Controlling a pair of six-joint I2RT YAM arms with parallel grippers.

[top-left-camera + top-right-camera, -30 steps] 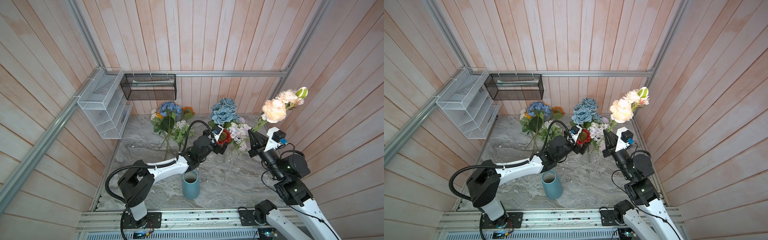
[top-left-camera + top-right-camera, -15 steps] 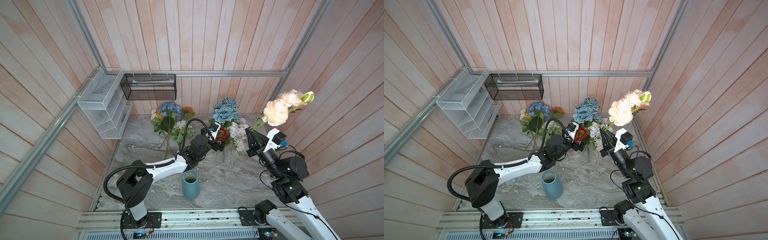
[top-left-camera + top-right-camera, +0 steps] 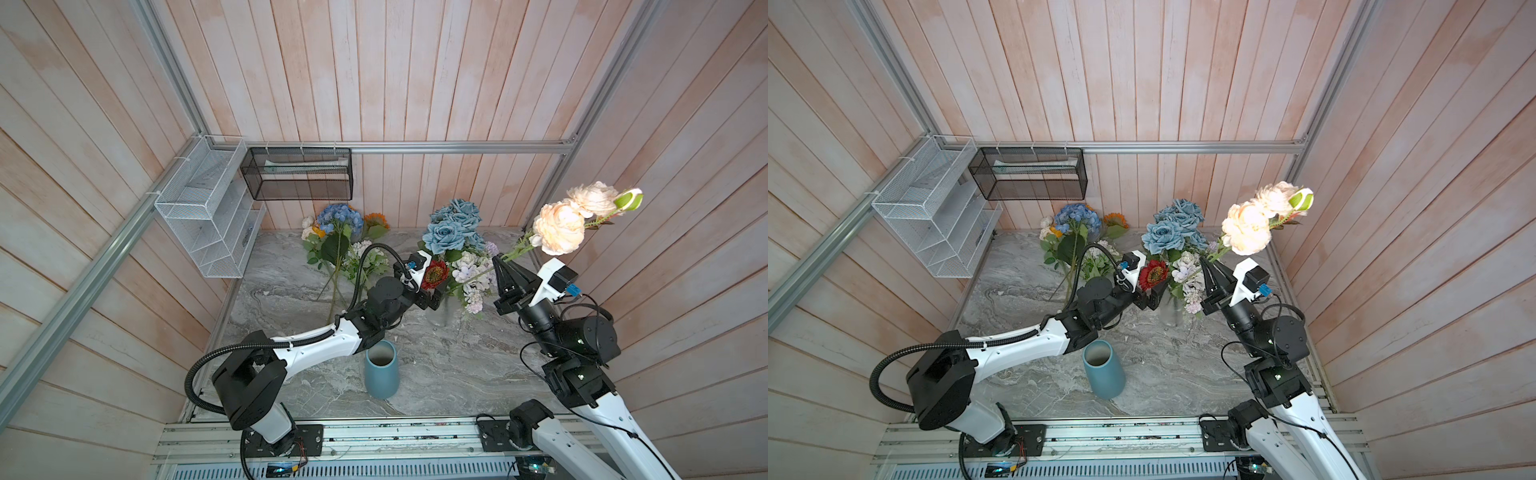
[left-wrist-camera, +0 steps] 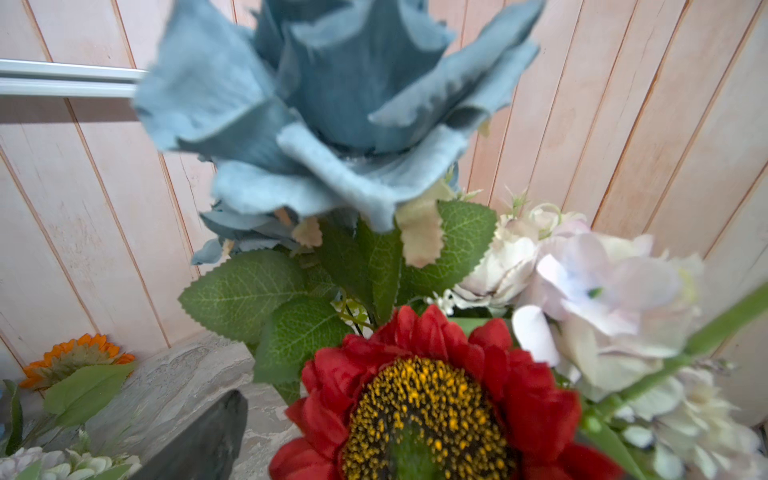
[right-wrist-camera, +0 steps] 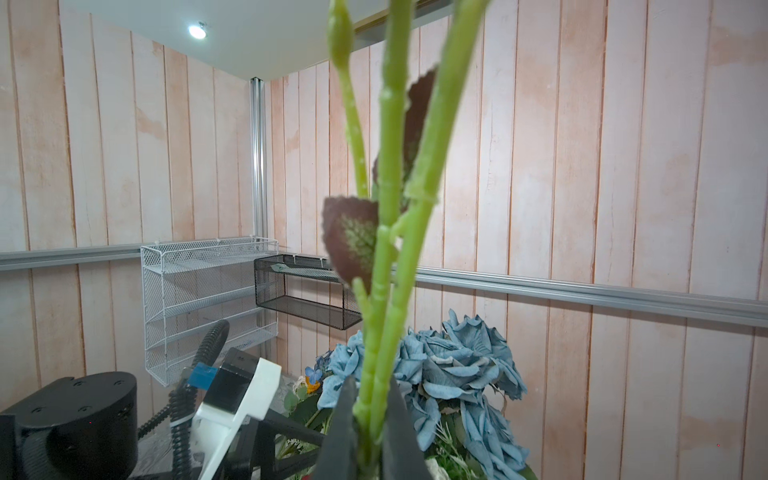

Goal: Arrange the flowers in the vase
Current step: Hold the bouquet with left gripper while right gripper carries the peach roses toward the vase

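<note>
While the right jaws pinch the peach rose spray (image 3: 559,227) low on its seemingly stiff stem (image 5: 385,266), blooms look top-heavy. Left jaws stand wide apart.

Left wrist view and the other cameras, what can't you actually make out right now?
- Left wrist view: the red flower covers all of the left gripper but one finger.
- Right wrist view: the top edge cuts off the blooms of the peach roses; only stems show.
- Both top views: lilac blooms and the left gripper hide most of the clear vase.
</note>
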